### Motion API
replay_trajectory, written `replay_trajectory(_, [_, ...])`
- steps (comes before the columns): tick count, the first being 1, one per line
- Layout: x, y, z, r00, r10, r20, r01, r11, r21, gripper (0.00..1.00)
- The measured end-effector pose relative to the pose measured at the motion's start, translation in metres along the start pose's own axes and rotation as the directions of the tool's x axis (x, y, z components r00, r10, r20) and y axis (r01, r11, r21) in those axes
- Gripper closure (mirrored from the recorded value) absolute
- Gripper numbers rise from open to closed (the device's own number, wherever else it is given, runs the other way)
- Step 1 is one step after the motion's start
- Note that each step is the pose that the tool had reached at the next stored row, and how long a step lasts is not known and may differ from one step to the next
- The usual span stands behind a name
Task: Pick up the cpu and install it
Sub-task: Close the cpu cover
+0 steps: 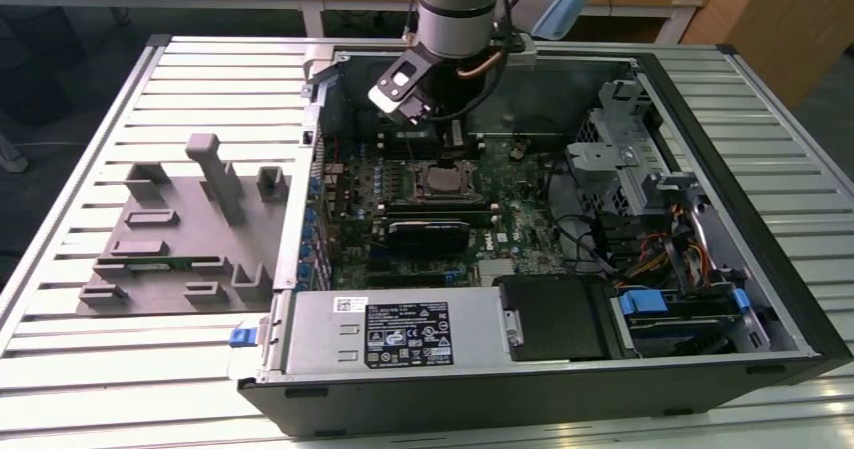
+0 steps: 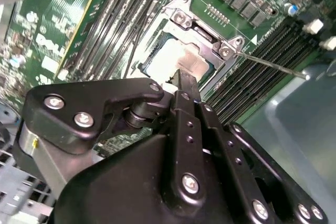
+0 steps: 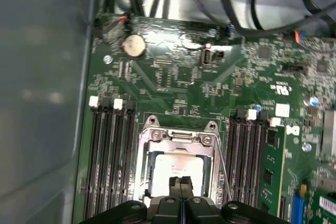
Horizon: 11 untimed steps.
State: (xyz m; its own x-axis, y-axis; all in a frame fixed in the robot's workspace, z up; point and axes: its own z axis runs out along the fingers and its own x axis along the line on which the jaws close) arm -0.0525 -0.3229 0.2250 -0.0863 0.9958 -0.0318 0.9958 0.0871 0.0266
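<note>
The cpu, a pale silver square with a thin rim, lies flat in the metal-framed socket on the green motherboard. In the second wrist view the cpu lies just beyond the black fingertips. My gripper hovers directly above the chip's near edge, fingers shut together with nothing between them. In the exterior view the gripper hangs inside the open computer case, a little behind the cpu. A thin wire socket lever sticks out beside the frame.
Memory slots flank the socket on both sides. A black finned block sits in front of the socket, the power supply at the case front, and a drive cage with cables at the exterior view's right. A grey fixture with upright blocks rests on the slatted table.
</note>
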Motion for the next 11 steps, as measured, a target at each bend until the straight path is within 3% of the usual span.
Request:
replay_trajectory(6, [0.0, 0.0, 0.0003, 0.9942, -0.108, -0.0027, 0.108, 0.9942, -0.0036, 0.89])
replay_trajectory(11, [0.0, 0.0, 0.0006, 0.9802, -0.198, -0.0047, 0.198, 0.9802, -0.0068, 0.89])
